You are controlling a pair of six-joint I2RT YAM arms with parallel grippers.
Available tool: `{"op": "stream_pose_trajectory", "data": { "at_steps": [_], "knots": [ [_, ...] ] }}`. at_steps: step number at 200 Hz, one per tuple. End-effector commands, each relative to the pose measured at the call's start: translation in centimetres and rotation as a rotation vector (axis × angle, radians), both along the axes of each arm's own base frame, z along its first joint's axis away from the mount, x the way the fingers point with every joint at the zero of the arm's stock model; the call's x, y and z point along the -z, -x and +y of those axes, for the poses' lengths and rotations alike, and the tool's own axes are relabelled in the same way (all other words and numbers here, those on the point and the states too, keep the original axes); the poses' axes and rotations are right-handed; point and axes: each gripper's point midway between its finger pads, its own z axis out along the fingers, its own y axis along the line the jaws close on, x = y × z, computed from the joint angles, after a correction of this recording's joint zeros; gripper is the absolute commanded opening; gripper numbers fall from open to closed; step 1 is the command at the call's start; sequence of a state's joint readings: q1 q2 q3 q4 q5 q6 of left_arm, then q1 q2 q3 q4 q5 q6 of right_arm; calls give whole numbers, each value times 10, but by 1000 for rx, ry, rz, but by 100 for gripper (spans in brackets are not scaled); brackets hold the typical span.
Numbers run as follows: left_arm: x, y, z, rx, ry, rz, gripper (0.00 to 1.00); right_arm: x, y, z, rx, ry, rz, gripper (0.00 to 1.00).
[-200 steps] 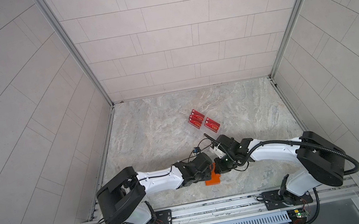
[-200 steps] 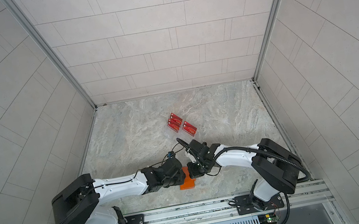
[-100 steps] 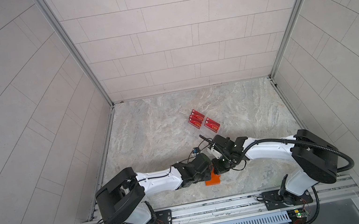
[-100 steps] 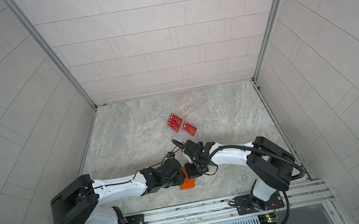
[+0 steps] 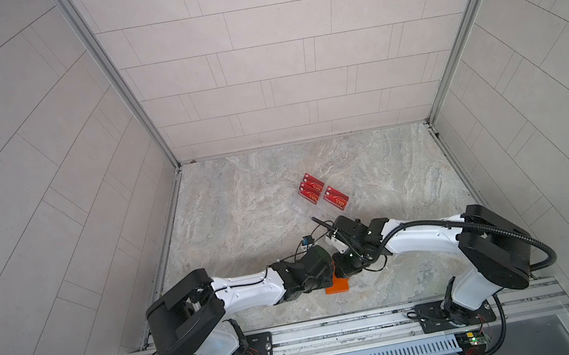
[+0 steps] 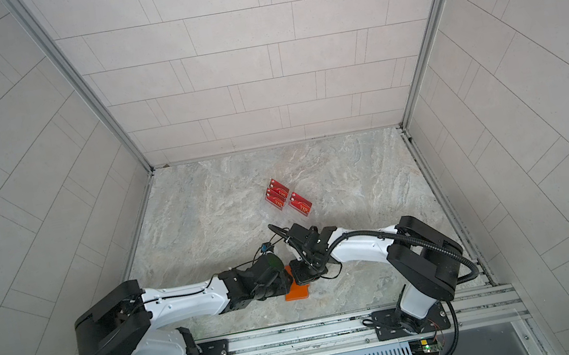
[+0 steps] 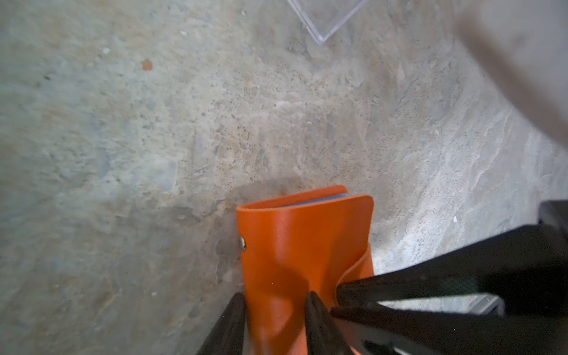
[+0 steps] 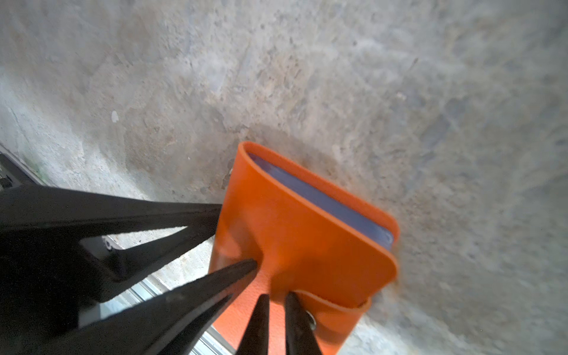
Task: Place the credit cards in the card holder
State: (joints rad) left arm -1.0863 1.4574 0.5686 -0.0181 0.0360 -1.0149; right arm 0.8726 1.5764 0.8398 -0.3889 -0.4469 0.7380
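The orange card holder (image 5: 338, 287) (image 6: 296, 294) lies closed near the table's front, between both wrists. My left gripper (image 7: 275, 307) is open at it: its two fingers stand apart, one at the edge and one on the cover. My right gripper (image 8: 276, 302) rests its tips on the cover beside the strap tab (image 8: 335, 310) and silver snap (image 8: 312, 321). Its jaws stand a narrow gap apart, with nothing pinched between them. Grey-blue sleeves (image 8: 322, 199) show inside the holder. Several red credit cards (image 5: 321, 194) (image 6: 286, 197) printed "VIP" sit behind the grippers, mid-table.
The red cards rest on a clear acrylic rack, whose corner (image 7: 325, 18) shows in the left wrist view. The metal front rail (image 5: 339, 327) runs close in front of the card holder. Tiled walls (image 5: 276, 70) enclose the marble table on three sides.
My right wrist has shifted a little toward the left arm over the card holder. Its jaws, shut before, now stand slightly apart. The left arm has shifted a little to the left.
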Motion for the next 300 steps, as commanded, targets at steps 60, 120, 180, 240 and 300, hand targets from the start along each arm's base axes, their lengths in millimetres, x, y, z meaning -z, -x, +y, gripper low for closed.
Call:
{"op": "stream_pose_trajectory", "data": {
  "at_steps": [60, 120, 180, 240, 300],
  "knots": [
    [23, 29, 37, -62, -91, 134, 39, -48, -24, -19, 64, -16, -140, 31],
    [-46, -8, 45, -110, -31, -22, 54, -96, -74, -73, 193, 124, -424, 66],
    [-141, -88, 131, -275, -132, -387, 100, -190, -142, -160, 392, 361, -852, 99],
    [-193, -134, 217, -437, -364, -883, 100, -197, -170, -243, 535, 451, -1204, 100],
    [-150, -128, 296, -591, -605, -929, 100, -163, -171, -289, 670, 499, -1194, 99]
  ]
}}
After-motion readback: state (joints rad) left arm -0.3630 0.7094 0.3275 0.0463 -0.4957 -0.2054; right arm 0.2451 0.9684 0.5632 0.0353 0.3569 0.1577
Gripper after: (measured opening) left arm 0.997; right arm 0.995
